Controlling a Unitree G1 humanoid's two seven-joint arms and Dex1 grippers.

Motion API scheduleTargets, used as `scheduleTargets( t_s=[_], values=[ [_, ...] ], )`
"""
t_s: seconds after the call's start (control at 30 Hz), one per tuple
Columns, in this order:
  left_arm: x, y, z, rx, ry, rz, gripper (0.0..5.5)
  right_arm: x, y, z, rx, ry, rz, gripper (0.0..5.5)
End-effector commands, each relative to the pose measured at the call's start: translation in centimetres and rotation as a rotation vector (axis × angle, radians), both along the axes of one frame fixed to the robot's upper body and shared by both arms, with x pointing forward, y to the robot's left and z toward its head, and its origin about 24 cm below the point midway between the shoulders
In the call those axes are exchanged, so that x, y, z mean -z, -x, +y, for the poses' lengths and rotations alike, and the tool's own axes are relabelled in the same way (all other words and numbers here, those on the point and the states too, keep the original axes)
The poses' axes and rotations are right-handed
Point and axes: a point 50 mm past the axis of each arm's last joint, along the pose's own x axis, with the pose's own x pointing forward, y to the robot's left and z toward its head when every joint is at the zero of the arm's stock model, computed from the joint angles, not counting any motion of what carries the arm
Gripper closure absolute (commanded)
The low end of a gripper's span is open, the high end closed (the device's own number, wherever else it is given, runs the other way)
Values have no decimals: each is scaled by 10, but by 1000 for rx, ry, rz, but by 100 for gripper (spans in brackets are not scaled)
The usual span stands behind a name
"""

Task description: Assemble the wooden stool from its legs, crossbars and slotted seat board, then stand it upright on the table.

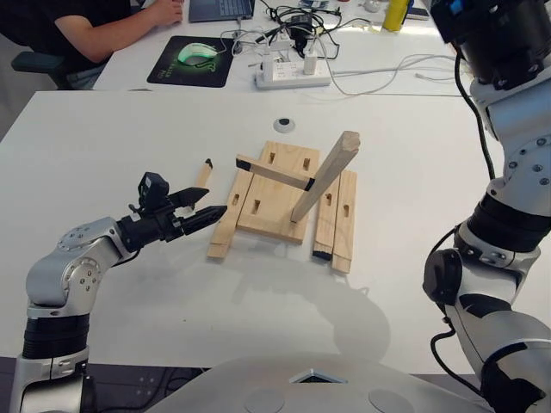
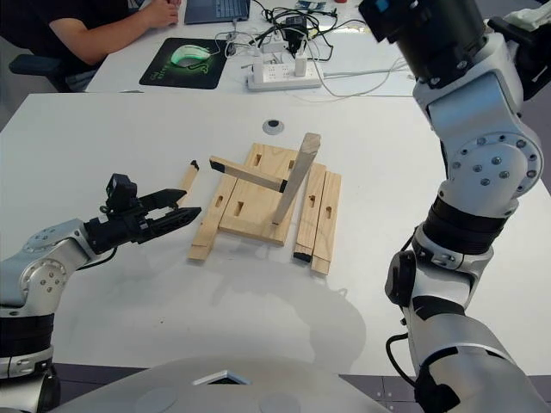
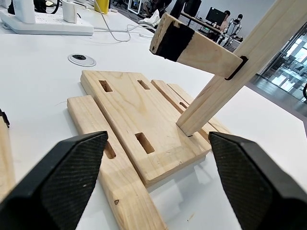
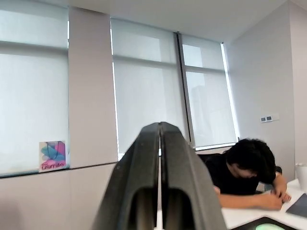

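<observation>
Seat board (image 1: 271,196) lies flat mid-worktop (image 1: 103,146), slots up; one leg (image 1: 325,176) stands socketed and leaning, a crossbar (image 1: 274,172) pegged to it. Left claw (image 1: 207,205) is released, low beside the board, holding still. Right claw (image 4: 160,127) is clenched on nothing, raised clear.

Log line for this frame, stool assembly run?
stage: one leg standing tilted on seat board, crossbar attached | left gripper: open, beside board | right gripper: shut, raised | assembly: incomplete
</observation>
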Motion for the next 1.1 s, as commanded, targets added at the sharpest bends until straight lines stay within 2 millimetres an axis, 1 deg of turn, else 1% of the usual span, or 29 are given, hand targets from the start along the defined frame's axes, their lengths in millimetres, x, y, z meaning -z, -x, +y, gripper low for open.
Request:
scheduleTargets(
  t_s=[0.03,0.07,0.1,0.13,0.2,0.27,0.3,0.33,0.43,0.53,0.6,0.63,0.67,0.7,0.73,0.77,0.83,0.87,0.9,0.93,0.97,1.03,1.1],
  values=[
    [-4,-3,0,17,-11,-3,159,97,9,13,-51,198,292,547],
    [-4,-3,0,19,-10,0,159,109,8,11,-14,215,312,547],
    [-4,-4,0,24,-11,4,159,113,8,10,9,211,310,547],
    [-3,-3,0,27,-11,8,159,108,6,10,31,179,283,547],
    [-2,-1,0,30,-9,15,159,84,0,10,69,106,193,547],
    [0,-1,-1,32,-7,21,159,56,-5,7,106,33,105,547],
    [1,-1,-2,33,-5,23,159,39,-6,4,120,-10,59,547],
    [1,-1,-3,32,-1,25,159,24,-6,1,125,-50,22,547],
    [3,0,-4,28,4,27,159,-12,-1,-7,111,-129,-50,547],
    [4,1,-3,18,4,27,159,-35,4,-15,88,-175,-89,547],
    [4,2,-1,11,3,26,159,-41,7,-17,49,-208,-79,547],
    [4,1,-1,11,3,25,159,-35,8,-14,25,-195,-57,547],
    [4,1,-1,12,3,25,159,-22,8,-10,1,-159,-18,547],
    [3,0,-2,15,3,24,159,-2,7,-3,-13,-105,35,547],
    [3,0,-3,19,2,23,159,23,6,4,-20,-42,103,547],
    [3,-1,-3,25,3,23,159,54,6,10,-25,1,192,547],
    [2,-3,-5,37,3,22,159,106,11,19,-13,81,318,547],
    [1,-3,-6,44,4,24,159,124,13,23,-2,90,355,547],
    [2,-3,-6,47,5,27,159,132,15,27,7,96,362,547],
    [2,-2,-6,52,4,32,159,129,16,31,14,89,341,547],
    [3,-1,-6,54,4,38,159,119,14,33,26,64,303,547],
    [4,0,-6,54,5,45,159,92,10,33,53,26,200,547],
    [5,1,-6,56,6,49,159,65,7,29,87,-19,112,547]
  ],
)
